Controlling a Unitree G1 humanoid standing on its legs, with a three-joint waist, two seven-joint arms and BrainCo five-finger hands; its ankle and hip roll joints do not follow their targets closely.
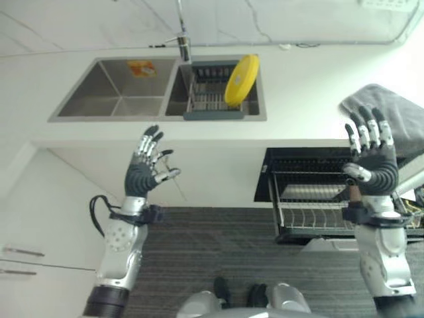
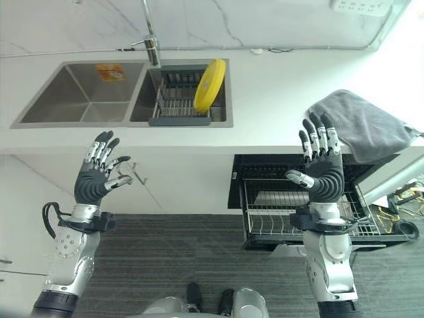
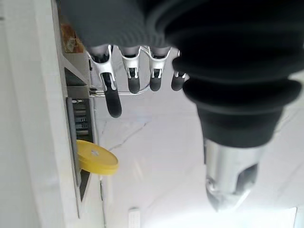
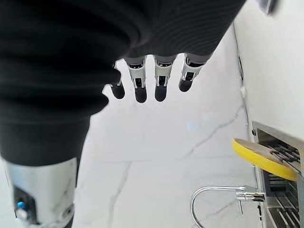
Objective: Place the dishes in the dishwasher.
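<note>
Yellow plate (image 1: 242, 80) standing on edge, tilted, in the dish rack (image 1: 211, 99) that sits in the right basin of the double sink (image 1: 119, 99), just below the faucet (image 1: 181, 40). Left basin bare but for an orange label on its far wall. Dishwasher (image 2: 245, 172) open under the white counter (image 2: 265, 106), lower wire rack (image 2: 298, 212) pulled out over the dark floor, a brown cup partly visible on it. Grey towel (image 2: 361, 126) draped on the counter at the right, overhanging the edge above the dishwasher. Left hand (image 1: 142, 171) raised in front of the cabinet face below the sink, fingers straight and spread, thumb out, holding nothing. Right hand (image 2: 321, 169) raised in front of the open dishwasher, just beside the towel's edge, fingers upright and relaxed, thumb apart, also empty. Both hands well apart from the plate, which shows past the fingertips in each wrist view.
</note>
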